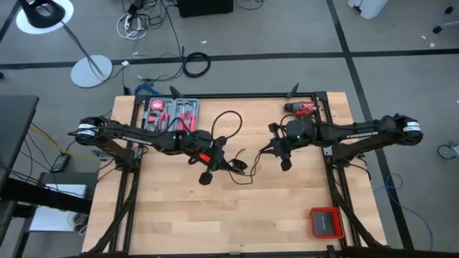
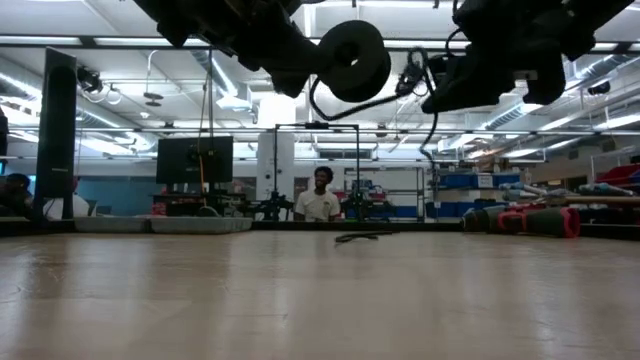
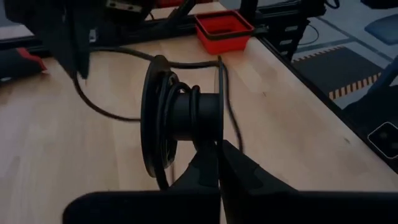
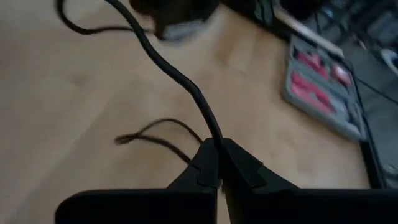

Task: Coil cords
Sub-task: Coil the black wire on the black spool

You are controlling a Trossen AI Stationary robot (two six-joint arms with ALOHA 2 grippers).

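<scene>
Two grippers work one cord (image 1: 231,126) above the wooden surface (image 1: 237,215): the left gripper (image 3: 219,163) pinches one black spool (image 3: 180,118) wound with it, the right gripper (image 4: 219,163) pinches the cord's free run.

Grey floor (image 1: 287,29); white floor lamp (image 1: 90,70); ceiling strip lights (image 2: 100,42).

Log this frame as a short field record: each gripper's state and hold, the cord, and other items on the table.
left gripper: shut on the spool, raised above the table
right gripper: shut on the cord, raised above the table
cord: black, a few turns on the spool, runs to the right gripper, loose end trailing on the table
other items: tool case, red drill, red box
</scene>
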